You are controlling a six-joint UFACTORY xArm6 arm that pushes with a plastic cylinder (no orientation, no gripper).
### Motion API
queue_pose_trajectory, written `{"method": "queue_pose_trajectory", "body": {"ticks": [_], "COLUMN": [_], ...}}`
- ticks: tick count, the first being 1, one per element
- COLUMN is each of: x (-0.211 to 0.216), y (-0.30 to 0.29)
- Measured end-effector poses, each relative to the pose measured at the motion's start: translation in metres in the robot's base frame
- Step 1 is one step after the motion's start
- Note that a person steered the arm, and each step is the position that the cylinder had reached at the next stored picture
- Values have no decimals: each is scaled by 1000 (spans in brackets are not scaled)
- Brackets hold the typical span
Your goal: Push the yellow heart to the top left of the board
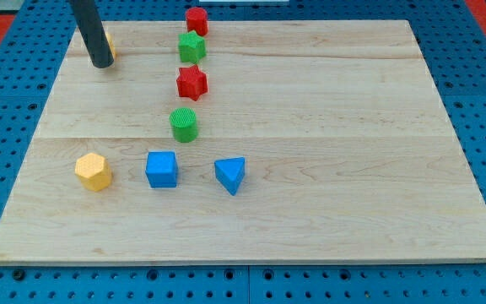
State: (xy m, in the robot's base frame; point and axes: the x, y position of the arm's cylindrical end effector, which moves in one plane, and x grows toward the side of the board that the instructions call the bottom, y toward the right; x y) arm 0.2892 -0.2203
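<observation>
A pale wooden board (327,127) is lying on a blue pegboard table (479,51) dotted with holes. My tip (102,62) is resting near the board's top left corner, touching and mostly hiding the yellow heart (110,46), of which only a sliver is peeking out at the rod's right. There is no hand here, only the rod.

A column is running down the middle:
- red cylinder (197,20)
- green star (191,46)
- red star (191,82)
- green cylinder (184,124)

Below, a yellow hexagon (94,171), blue cube (162,169) and blue triangle (230,175) are sitting in a row.
</observation>
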Motion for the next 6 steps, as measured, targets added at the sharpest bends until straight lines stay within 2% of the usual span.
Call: {"method": "queue_pose_trajectory", "body": {"ticks": [2,6], "x": [-32,-33], "y": [1,5]}}
